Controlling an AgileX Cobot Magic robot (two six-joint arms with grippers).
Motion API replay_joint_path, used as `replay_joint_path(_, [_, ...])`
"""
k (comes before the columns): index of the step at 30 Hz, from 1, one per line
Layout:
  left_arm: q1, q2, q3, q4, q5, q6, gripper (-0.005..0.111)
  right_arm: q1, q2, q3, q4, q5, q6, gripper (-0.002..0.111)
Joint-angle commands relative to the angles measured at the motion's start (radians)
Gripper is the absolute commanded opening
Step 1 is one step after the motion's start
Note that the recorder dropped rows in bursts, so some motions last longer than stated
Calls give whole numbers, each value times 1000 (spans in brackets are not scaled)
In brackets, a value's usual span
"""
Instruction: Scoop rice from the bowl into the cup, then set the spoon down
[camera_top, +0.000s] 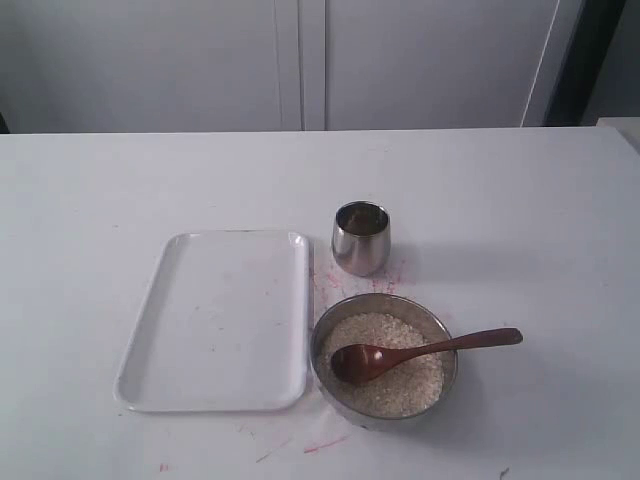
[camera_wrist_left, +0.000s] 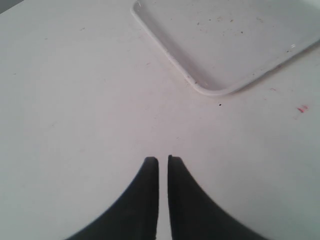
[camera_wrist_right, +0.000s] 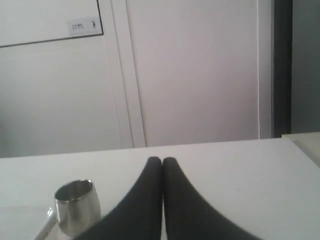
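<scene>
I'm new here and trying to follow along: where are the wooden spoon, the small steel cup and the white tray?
spoon (camera_top: 430, 350), exterior view, on its handle.
cup (camera_top: 361, 247), exterior view, on its shiny outer wall.
tray (camera_top: 215, 320), exterior view, on its bare flat floor.

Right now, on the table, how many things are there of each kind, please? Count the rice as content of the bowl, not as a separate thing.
Steel vessels: 2, the cup and the bowl holding the rice
Wooden utensils: 1, the spoon lying in the bowl
White plastic: 1, the tray
Total: 4
</scene>
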Motion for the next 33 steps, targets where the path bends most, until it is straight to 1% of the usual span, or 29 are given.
replay_joint_path(1, [-2,-3,9,-1,33,-6,14,-6,-5,5,-2,-58,-2,0])
replay_joint_path(7, [-2,-3,9,-1,33,-6,14,-6,-5,5,-2,-66,2,0])
replay_joint_path(9, [-2,-3,9,-1,33,-6,14,-6,-5,5,1,-90,52,0])
replay_joint_path(12, [-2,-3,9,-1,33,-6,14,-6,-5,5,2,-164,239,0])
replay_joint_path(18, [-2,-3,9,-1,33,-6,14,-6,-5,5,2,-406,678,0])
replay_joint_path(21, [-2,-3,9,-1,33,-6,14,-6,-5,5,2,-484,792,0])
replay_joint_path(26, [-2,-3,9,-1,33,-6,14,-6,-5,5,46,-500,1029,0])
replay_joint_path(31, [-2,-3,9,-1,33,-6,14,-6,-5,5,46,-559,1083,0])
replay_joint_path(33, [-2,-3,9,-1,33,-6,14,-6,-5,5,46,-602,1133,0])
